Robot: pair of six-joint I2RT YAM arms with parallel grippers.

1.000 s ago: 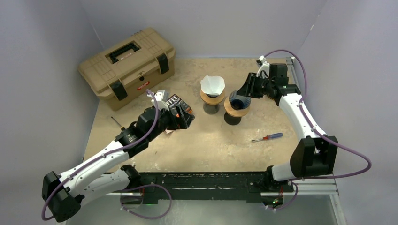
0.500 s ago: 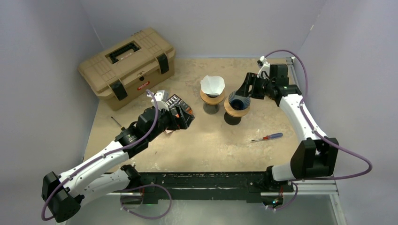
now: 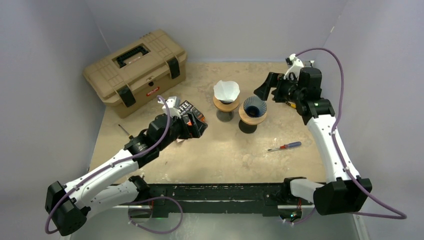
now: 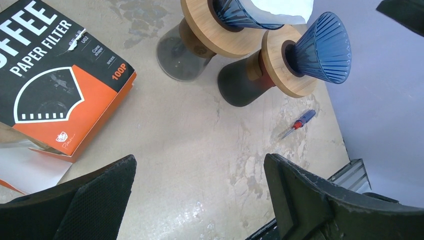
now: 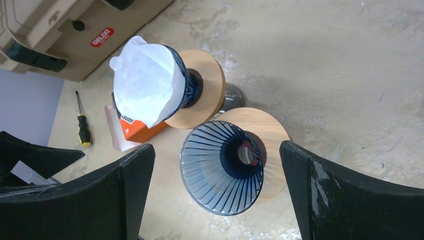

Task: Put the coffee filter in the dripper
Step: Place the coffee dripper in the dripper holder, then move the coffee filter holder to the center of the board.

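Already, a white coffee filter [image 5: 142, 80] is seen opened into a cone and seated inside the lined dripper [image 3: 226, 103], its rim standing a little above the blue glass. It is touched by neither arm. Just beside it, with their wooden collars [image 5: 205, 85] very close together, a bare dripper [image 5: 220, 172] is shown with its ribbed blue funnel empty and the hole at its bottom uncovered. The right gripper [image 3: 264, 91] is held above and behind this second dripper, its jaws spread wide with nothing between them. The left gripper [image 4: 200, 160] is likewise spread wide and empty, poised over the filter box [image 4: 55, 95], from whose open end the box's own white-lined flap [image 4: 25, 167] is seen protruding. As far as can be judged, the placement may be counted as done for one dripper. If the bare one is also meant to be lined, a fresh filter has yet to be drawn from the box, opened and set in. Further out on the table [image 3: 225, 160], a red-and-blue screwdriver [image 3: 284, 146], a yellow-handled screwdriver [image 5: 82, 130] and a tan toolbox [image 3: 135, 70] are found apart from the work.
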